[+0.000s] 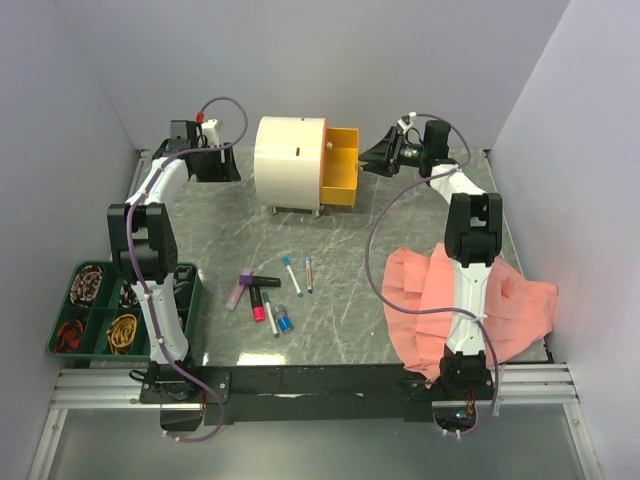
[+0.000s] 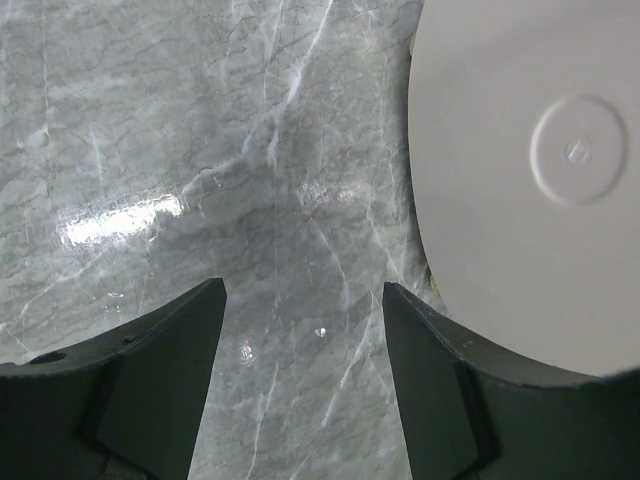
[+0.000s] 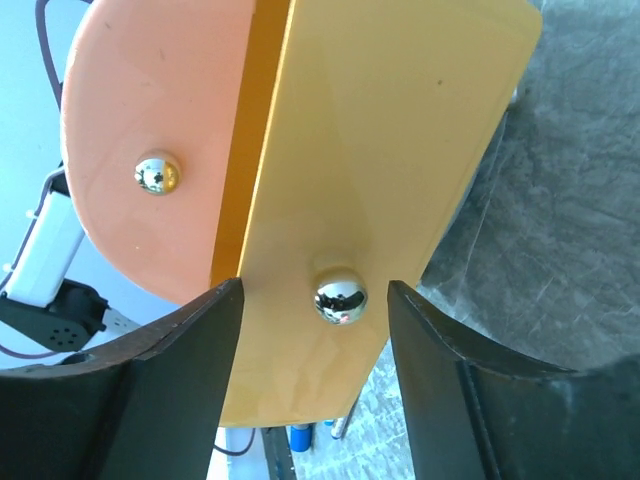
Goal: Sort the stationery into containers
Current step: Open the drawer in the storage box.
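Observation:
The cream drum cabinet [image 1: 290, 160] stands at the back of the table, with one yellow drawer [image 1: 342, 165] pulled out to the right. My right gripper [image 1: 375, 158] is open in front of that drawer. In the right wrist view its jaws stand either side of the silver knob [image 3: 340, 296] without touching it. A second drawer front with its knob [image 3: 157, 173] sits further in. My left gripper [image 1: 225, 165] is open and empty beside the cabinet's round left end [image 2: 530, 180]. A purple marker [image 1: 239, 290], a black-and-pink marker [image 1: 259, 298] and white pens with blue caps [image 1: 292, 275] lie mid-table.
A green tray [image 1: 60, 300] of rubber bands sits at the left front beside the left arm. The salmon-pink cloth [image 1: 510, 300] is spread at the right front around the right arm. Walls close in behind and at both sides.

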Available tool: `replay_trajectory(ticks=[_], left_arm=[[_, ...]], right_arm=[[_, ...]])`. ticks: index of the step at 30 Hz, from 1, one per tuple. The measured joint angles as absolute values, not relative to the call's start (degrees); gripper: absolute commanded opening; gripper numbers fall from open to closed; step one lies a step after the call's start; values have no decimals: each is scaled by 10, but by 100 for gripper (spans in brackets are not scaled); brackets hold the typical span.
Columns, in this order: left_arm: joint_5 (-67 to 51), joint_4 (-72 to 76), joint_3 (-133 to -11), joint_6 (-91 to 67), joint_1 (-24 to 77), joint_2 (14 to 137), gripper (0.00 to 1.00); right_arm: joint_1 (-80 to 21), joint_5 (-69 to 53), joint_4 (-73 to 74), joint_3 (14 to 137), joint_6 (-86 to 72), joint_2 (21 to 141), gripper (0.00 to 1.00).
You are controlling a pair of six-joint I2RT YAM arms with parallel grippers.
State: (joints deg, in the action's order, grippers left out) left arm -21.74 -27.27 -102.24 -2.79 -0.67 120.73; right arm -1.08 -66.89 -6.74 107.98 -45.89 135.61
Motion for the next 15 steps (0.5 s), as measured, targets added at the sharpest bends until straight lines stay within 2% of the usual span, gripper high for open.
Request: replay_trajectory(ticks=[9,15], left_arm=[[-213,-273,-1022,-27,-8,1207,73],[-174,-273,-972,-26,-15,1166,75]], right_arm=[[-7,-667,-38,1068,-424,1341,73],[30,-649,55,1028,-338,1287,73]])
